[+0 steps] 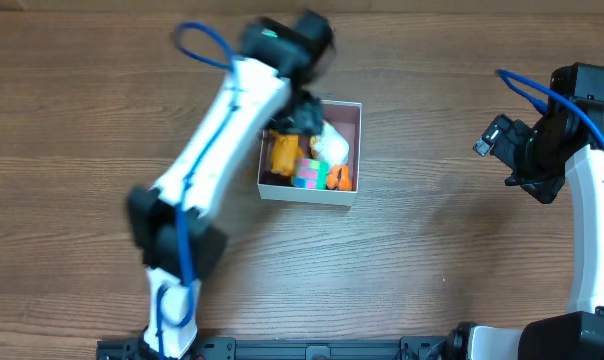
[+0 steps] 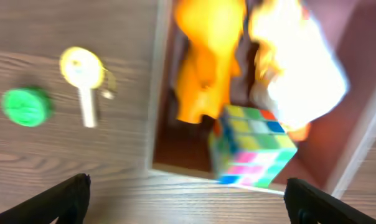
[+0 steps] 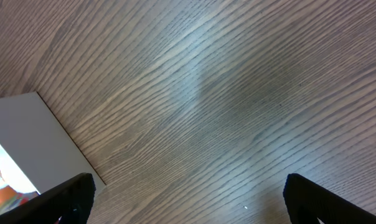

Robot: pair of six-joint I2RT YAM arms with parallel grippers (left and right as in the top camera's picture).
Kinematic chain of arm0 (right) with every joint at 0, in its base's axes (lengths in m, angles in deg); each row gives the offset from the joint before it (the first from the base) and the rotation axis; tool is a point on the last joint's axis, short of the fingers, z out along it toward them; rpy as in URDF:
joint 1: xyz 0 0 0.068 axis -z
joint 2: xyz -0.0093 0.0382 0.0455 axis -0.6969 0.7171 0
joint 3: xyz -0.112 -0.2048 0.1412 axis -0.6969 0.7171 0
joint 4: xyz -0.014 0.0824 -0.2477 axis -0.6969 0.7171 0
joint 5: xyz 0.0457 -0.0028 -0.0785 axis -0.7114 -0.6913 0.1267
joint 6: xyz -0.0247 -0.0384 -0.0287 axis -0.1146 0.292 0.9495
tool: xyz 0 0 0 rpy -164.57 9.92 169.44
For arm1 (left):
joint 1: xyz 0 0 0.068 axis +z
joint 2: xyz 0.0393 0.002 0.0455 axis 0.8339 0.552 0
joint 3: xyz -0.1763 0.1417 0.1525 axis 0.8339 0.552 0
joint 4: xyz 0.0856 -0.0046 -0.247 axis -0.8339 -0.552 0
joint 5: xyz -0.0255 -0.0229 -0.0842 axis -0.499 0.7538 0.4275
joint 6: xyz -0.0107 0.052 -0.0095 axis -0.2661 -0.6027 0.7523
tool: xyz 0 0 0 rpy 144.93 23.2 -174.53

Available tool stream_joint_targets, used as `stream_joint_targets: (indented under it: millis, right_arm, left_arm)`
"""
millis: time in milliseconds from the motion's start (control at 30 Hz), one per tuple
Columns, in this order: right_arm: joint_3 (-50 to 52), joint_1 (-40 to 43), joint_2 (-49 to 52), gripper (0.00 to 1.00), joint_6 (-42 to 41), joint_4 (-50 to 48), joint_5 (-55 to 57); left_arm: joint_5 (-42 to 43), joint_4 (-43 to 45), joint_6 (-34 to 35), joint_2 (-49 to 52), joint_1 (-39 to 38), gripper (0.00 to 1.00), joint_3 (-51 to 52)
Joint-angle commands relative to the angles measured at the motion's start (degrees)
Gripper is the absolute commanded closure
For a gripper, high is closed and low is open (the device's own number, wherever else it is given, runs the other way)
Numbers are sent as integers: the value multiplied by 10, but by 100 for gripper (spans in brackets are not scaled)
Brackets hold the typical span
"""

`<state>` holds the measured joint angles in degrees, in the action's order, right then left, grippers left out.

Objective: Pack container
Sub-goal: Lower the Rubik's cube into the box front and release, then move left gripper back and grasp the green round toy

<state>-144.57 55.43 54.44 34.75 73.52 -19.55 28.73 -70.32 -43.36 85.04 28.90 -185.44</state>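
Note:
The container (image 1: 358, 150) is a square white-walled box in the middle of the table. It holds an orange toy (image 1: 283, 152), a white toy (image 1: 332, 146) and a multicoloured cube (image 1: 309, 174). My left gripper (image 1: 300, 118) hangs over the container's far left part. In the left wrist view its fingers (image 2: 188, 200) are wide open and empty above the container's wall (image 2: 158, 93), with the orange toy (image 2: 206, 62), white toy (image 2: 297, 68) and cube (image 2: 253, 146) below. My right gripper (image 1: 527, 165) is open and empty far to the right, over bare wood (image 3: 188, 199).
A yellow key-shaped toy (image 2: 82, 71) and a green disc (image 2: 26, 106) lie on the table just outside the container's wall; my left arm hides them from overhead. A corner of the container's white wall (image 3: 26, 137) shows in the right wrist view.

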Motion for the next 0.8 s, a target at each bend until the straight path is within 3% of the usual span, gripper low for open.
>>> stream_joint_targets:
  millis: [0, 167, 233, 267, 367, 467, 567, 767]
  right_arm:
    - [0, 1, -5, 1, 2, -2, 1]
    - [0, 1, -5, 1, 2, -1, 0]
    - [0, 1, -5, 1, 2, 2, 1]
    - [0, 1, -5, 1, 2, 4, 1]
    - [0, 1, -5, 1, 2, 7, 1]
    - [0, 1, -5, 0, 2, 7, 1]
    - [0, 1, -5, 0, 2, 8, 1]
    - [0, 1, -5, 0, 2, 8, 1]
  left_arm:
    - [0, -10, -19, -77, 25, 20, -22]
    - [-31, -28, -23, -81, 20, 55, 5]
    - [-39, -22, -23, -81, 19, 65, 35]
    - [-55, -22, -22, -81, 20, 77, 50]
    - [-89, -33, -19, -84, 24, 84, 58]
    - [-92, -33, -32, -116, 44, 80, 58]
    - [-90, -33, -41, -181, 78, 65, 58]
    - [-111, -32, -87, -333, 180, 19, 110]
